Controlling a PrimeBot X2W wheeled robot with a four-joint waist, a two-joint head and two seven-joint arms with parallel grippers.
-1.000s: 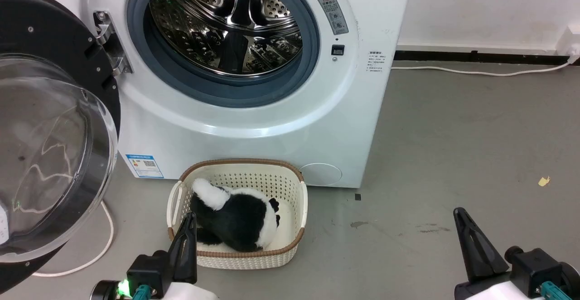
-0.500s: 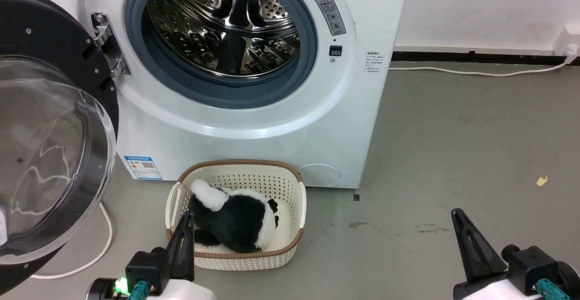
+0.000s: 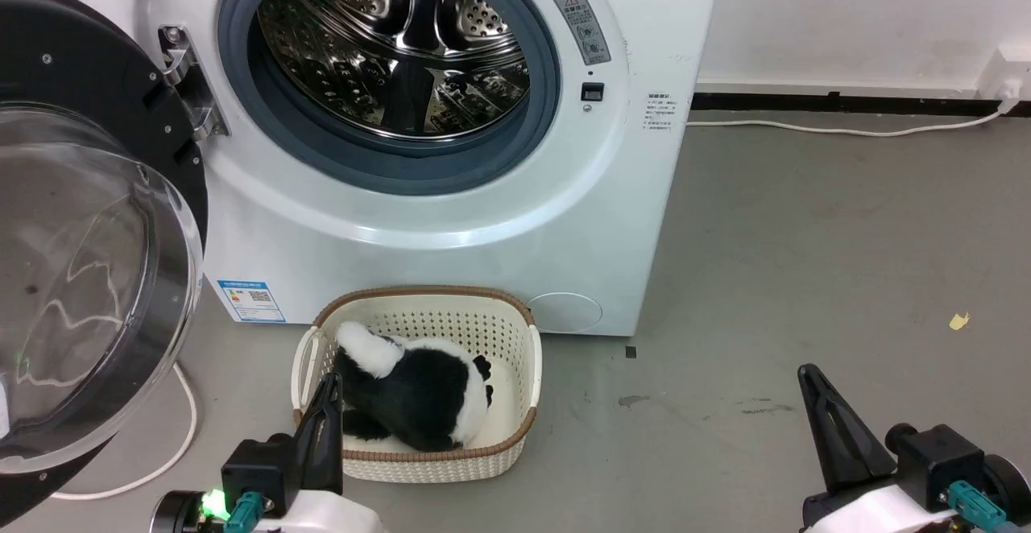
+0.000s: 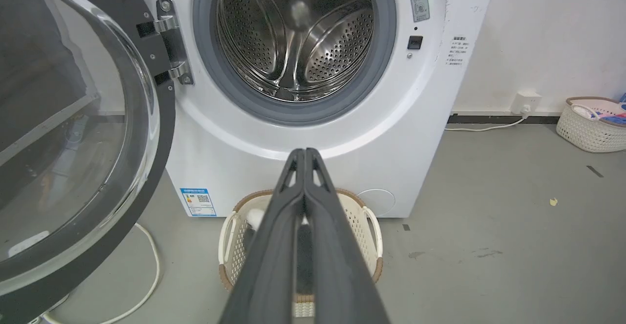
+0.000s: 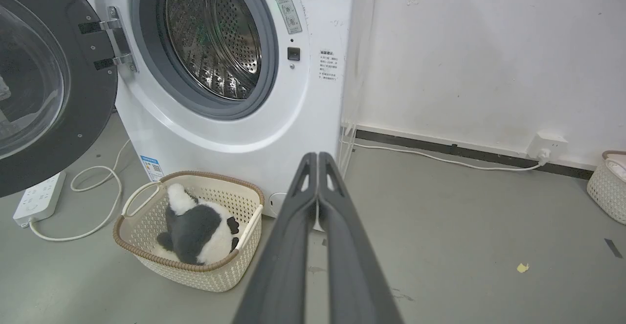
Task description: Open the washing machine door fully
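Note:
The white washing machine [image 3: 451,227] stands ahead with its steel drum [image 3: 395,42] exposed inside the grey seal. Its glossy black door [image 3: 56,66] with the bulging glass window [image 3: 80,275] is swung wide to the left on a metal hinge [image 3: 184,78]; it also fills the left of the left wrist view, door [image 4: 161,118], and appears in the right wrist view, door [image 5: 88,118]. My left gripper [image 3: 326,384] sits low at the bottom left, shut and empty, its tip [image 4: 304,151] pointing at the machine. My right gripper [image 3: 808,373] is low at the bottom right, shut [image 5: 318,155], apart from the door.
A cream perforated basket [image 3: 515,356] holding a black-and-white plush panda [image 3: 419,396] sits on the floor before the machine. A white cable [image 3: 181,428] and power strip [image 5: 36,196] lie under the door. Another basket [image 4: 587,133] stands by the right wall, with a wall socket [image 5: 547,145].
The whole head view has drifted slightly left and down, so the camera moved. Door, basket and both grippers keep their places relative to each other.

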